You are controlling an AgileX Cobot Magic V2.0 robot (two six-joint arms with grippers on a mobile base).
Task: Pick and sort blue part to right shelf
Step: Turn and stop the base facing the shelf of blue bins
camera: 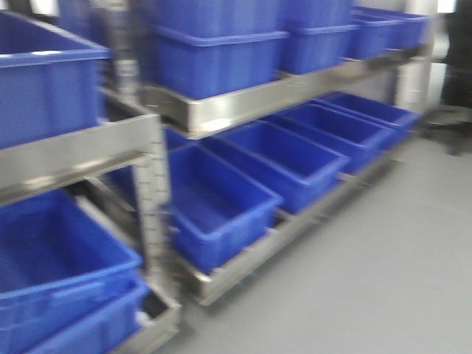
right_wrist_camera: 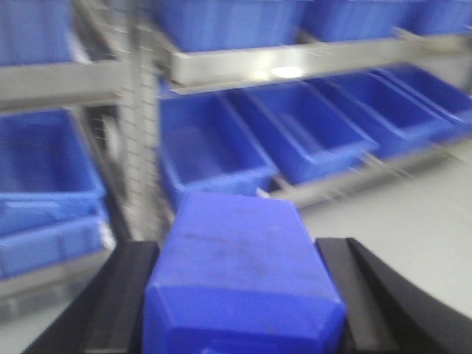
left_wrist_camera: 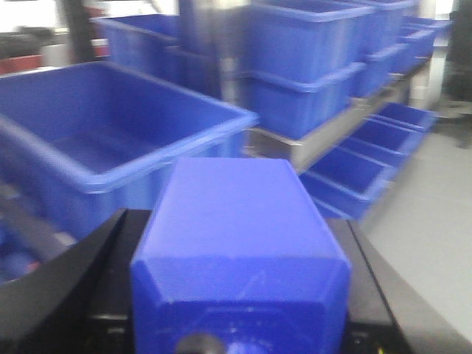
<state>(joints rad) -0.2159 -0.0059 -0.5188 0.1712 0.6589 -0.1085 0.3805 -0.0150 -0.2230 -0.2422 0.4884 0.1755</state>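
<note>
In the left wrist view a blue block-shaped part point(left_wrist_camera: 240, 236) fills the gap between the black fingers point(left_wrist_camera: 99, 280) of my left gripper point(left_wrist_camera: 234, 243), which is shut on it. In the right wrist view a second blue part point(right_wrist_camera: 243, 273) sits the same way between the black fingers point(right_wrist_camera: 122, 295) of my right gripper point(right_wrist_camera: 240, 280), which is shut on it. Neither gripper shows in the front view. The frames are blurred.
Metal shelving point(camera: 221, 110) holds rows of open blue bins point(camera: 214, 203) on upper and lower tiers. A large blue bin point(left_wrist_camera: 110, 140) is close ahead of the left gripper. A perforated upright post point(camera: 151, 192) divides the racks. Grey floor point(camera: 383, 258) lies to the right.
</note>
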